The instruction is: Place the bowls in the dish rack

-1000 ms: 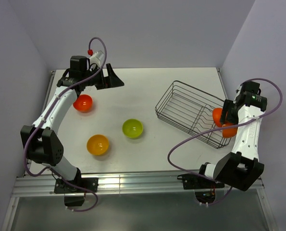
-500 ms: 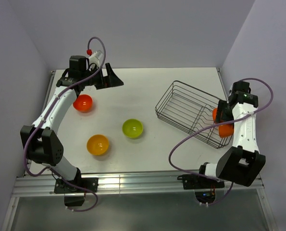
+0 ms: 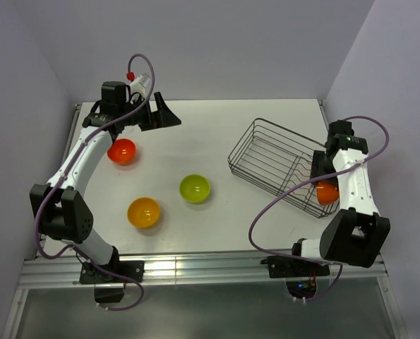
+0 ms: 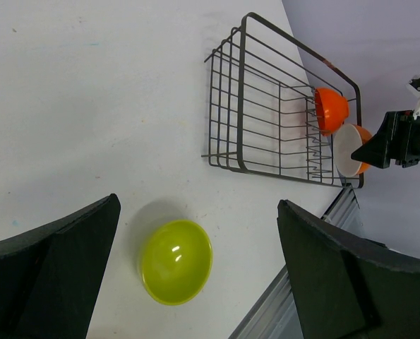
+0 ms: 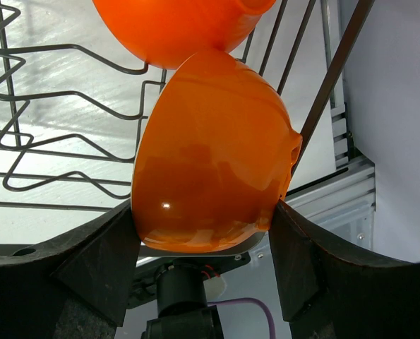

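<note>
Right claw (image 5: 202, 212) clamps the round orange plastic bowl (image 5: 210, 141), likely light and slick, by its walls at four o'clock of the grey wire rack (image 3: 270, 155); left claw (image 4: 195, 205) gapes.

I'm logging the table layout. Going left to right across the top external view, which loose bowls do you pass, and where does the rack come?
red-orange bowl → yellow-orange bowl → lime green bowl → dish rack

We see a white table (image 3: 217, 134) lying under the left gripper (image 3: 164, 113) and spreading away from it on every side. Pale lilac walls (image 3: 217, 49) rise just behind that gripper and well off to either side. A silvery aluminium rail (image 3: 202, 268) runs along the table's near edge, well apart from it.
</note>
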{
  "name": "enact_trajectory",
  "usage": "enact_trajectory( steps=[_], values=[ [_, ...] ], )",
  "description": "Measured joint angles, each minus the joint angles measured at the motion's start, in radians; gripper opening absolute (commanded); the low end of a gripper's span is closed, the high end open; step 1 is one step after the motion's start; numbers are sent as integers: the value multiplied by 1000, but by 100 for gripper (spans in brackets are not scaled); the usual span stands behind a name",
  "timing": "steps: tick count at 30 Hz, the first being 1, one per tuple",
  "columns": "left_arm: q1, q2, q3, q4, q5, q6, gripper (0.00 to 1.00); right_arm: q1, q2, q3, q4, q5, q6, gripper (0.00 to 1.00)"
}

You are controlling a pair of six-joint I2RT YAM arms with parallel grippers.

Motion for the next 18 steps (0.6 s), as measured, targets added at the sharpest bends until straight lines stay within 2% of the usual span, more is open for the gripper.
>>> enact_trajectory(
  steps=[18],
  values=[
    [3, 0, 0, 14, 0, -2, 99, 58, 66, -36, -6, 7, -36, 0]
  ],
)
